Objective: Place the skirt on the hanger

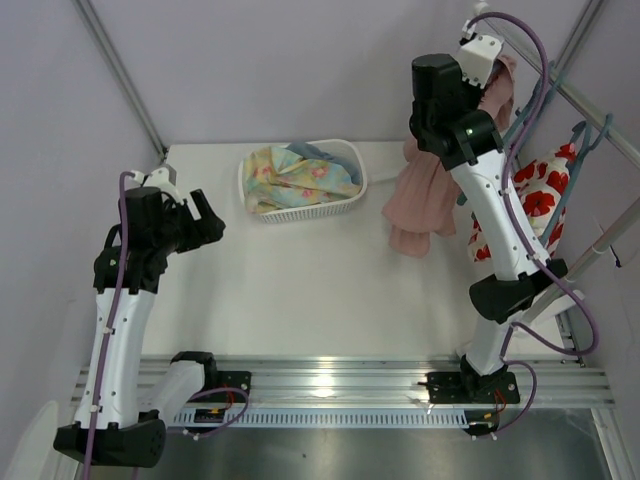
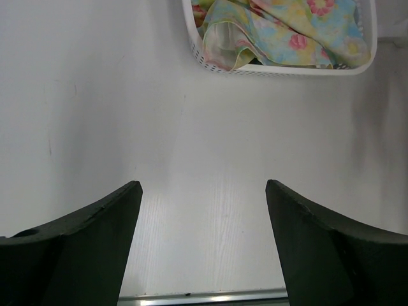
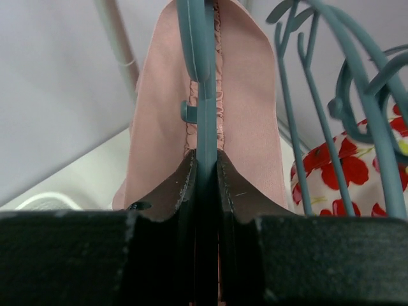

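Desk (image 1: 300, 300) centre + lower left of top view open; wide lane ahead of left tool (image 2: 203, 185). Basket (image 1: 310, 210) blocks upper middle. Upper right tight: skirt (image 1: 425, 200) on hanger (image 3: 205, 95) hangs there, spare hangers (image 3: 376, 111) + red-flower cloth (image 1: 540, 190) just right of it, rail (image 1: 570, 97) running behind. Gap btwn basket and skirt passable.

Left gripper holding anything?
No: the left gripper has its jaws wide apart above the white table, with nothing between them.

White-shelled arms (image 1: 497, 215) with black joints, purple cables (image 1: 546, 68), black wedge-shaped fingers (image 2: 331, 248), small green light (image 1: 469, 130)
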Motion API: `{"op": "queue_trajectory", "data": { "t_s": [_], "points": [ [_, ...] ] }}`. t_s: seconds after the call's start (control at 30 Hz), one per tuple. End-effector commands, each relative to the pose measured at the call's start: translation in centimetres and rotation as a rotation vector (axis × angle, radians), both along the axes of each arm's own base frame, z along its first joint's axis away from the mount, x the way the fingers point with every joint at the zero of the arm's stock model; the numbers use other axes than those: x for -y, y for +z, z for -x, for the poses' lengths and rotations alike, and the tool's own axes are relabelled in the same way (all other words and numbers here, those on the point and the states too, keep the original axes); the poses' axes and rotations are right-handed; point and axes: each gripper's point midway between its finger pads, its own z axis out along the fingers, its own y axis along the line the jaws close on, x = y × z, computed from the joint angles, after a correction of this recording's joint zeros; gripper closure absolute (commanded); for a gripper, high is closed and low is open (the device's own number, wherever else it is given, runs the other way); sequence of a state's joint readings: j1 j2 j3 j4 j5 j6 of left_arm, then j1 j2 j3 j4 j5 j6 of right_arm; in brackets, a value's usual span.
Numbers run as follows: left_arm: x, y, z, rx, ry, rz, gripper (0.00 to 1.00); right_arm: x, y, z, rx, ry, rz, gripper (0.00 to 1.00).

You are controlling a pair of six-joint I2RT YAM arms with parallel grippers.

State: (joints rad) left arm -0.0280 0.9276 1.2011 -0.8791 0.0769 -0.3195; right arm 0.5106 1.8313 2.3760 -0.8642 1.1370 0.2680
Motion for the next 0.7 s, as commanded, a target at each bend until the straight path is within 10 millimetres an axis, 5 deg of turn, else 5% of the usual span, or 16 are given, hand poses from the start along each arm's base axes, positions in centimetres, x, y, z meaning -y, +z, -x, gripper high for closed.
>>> {"op": "queue_trajectory", "data": {
  "t_s": [0.0, 0.67],
  "points": [
    [-0.2, 1.8, -0.3, 0.055, -0.008, -0.031, 0.15, 1.4, 2.1, 0.1, 0.087, -0.047, -0.043, 1.00],
    [0.1, -0.3, -2.6, 0.008, -0.025, -0.030, 0.16, 4.6, 5.1, -2.4, 0.153, -0.105, 0.018, 1.00]
  ]
}}
